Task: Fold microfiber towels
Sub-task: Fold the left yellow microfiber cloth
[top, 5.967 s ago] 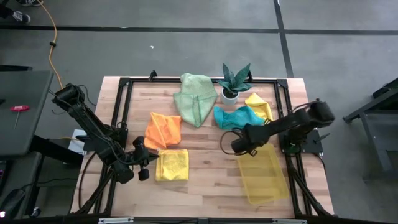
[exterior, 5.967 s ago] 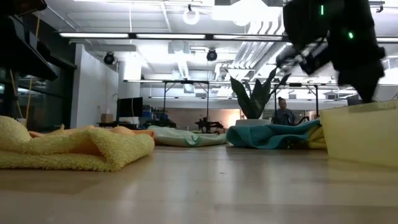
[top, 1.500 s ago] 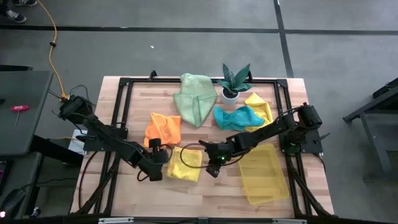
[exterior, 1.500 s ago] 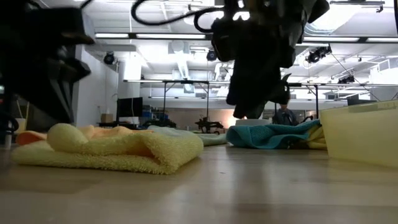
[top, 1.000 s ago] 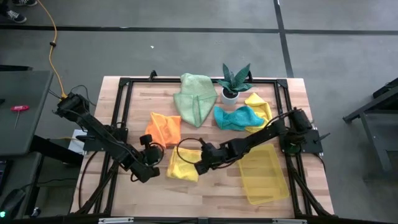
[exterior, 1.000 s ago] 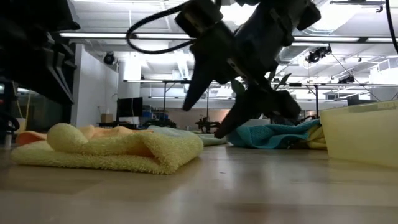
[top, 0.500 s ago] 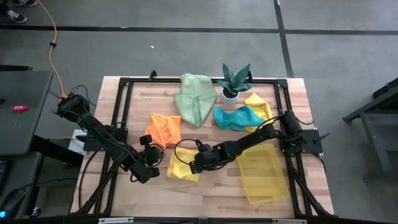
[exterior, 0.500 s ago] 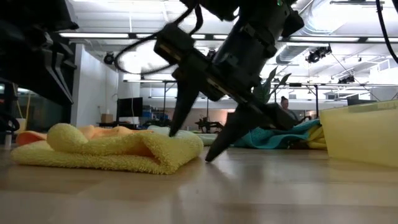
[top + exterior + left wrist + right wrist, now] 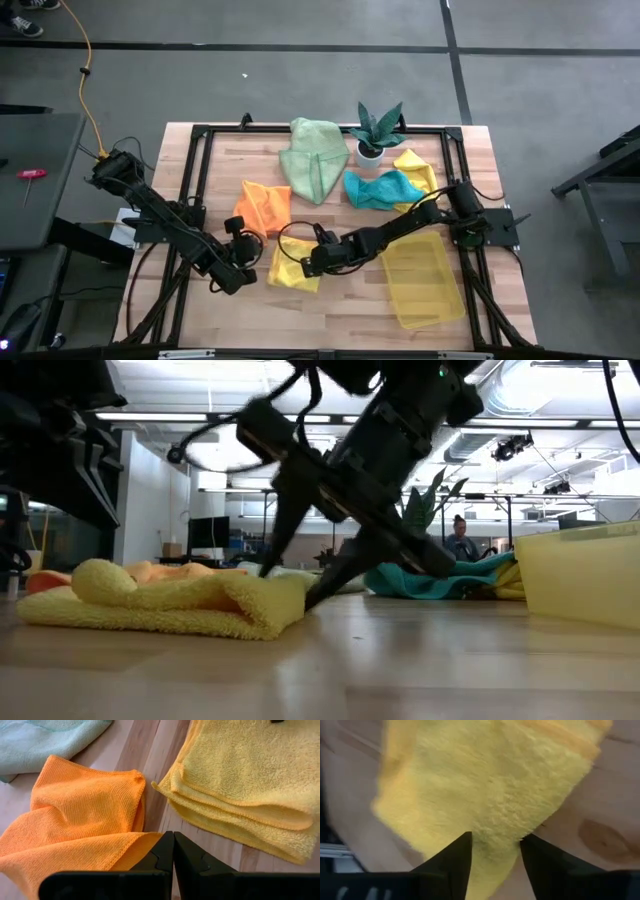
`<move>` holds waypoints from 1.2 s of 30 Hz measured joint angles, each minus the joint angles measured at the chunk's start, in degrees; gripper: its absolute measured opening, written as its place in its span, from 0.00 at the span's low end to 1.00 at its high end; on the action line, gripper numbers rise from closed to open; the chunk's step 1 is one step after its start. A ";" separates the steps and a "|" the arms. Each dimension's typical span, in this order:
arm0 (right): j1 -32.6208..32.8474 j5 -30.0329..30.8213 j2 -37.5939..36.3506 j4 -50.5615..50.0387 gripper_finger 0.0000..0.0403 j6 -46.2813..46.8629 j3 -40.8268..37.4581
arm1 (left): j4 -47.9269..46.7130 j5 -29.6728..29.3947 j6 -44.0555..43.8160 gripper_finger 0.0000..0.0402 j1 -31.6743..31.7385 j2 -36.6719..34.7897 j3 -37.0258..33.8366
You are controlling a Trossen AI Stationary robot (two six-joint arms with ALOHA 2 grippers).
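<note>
Where fingers (image 9: 455, 855) straddle towel (image 9: 485, 795) edge

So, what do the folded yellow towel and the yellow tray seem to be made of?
The folded yellow towel looks like soft, fuzzy microfiber cloth: a nubby pile and thick rounded fold edges show. The yellow tray looks like rigid translucent plastic, probably smooth: the wood shows faintly through it and its walls stand straight.

Both arms are showing matte black, built of slim jointed segments. Black cables are looping free off the right arm's wrist, centre of the high view. Left pincer (image 9: 173, 851) is showing two flat dark wedge fingers; right pincer (image 9: 495, 851) is showing broader black blades.
</note>
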 joint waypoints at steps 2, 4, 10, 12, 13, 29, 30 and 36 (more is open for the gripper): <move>0.15 -0.64 0.32 0.19 0.36 0.10 0.00 | 0.01 -0.01 0.00 0.00 0.00 0.00 0.00; 0.32 -0.63 0.40 0.09 0.34 0.20 0.00 | -0.03 0.00 -0.02 0.00 0.02 0.00 0.00; 0.30 0.20 0.40 -0.32 0.32 -3.19 0.02 | -0.03 0.01 -0.05 0.00 0.02 0.00 0.00; 0.30 0.31 0.40 -0.98 0.27 -4.80 0.02 | -0.01 0.01 -0.42 0.00 0.02 0.00 0.00; 0.30 0.30 0.40 -1.61 0.23 -6.10 0.04 | -0.01 0.01 -0.44 0.00 0.02 0.00 0.00; -0.39 3.13 -3.95 -25.71 0.00 -23.68 -0.05 | 12.35 -0.62 6.13 0.00 1.09 1.30 -0.01; -0.51 3.41 -4.44 -27.71 0.00 -24.10 -0.10 | 14.00 -0.22 7.64 0.00 1.53 1.93 -0.02; -1.34 1.29 -5.73 -30.26 0.00 -26.76 0.05 | 25.48 4.54 16.80 0.00 5.56 9.08 0.02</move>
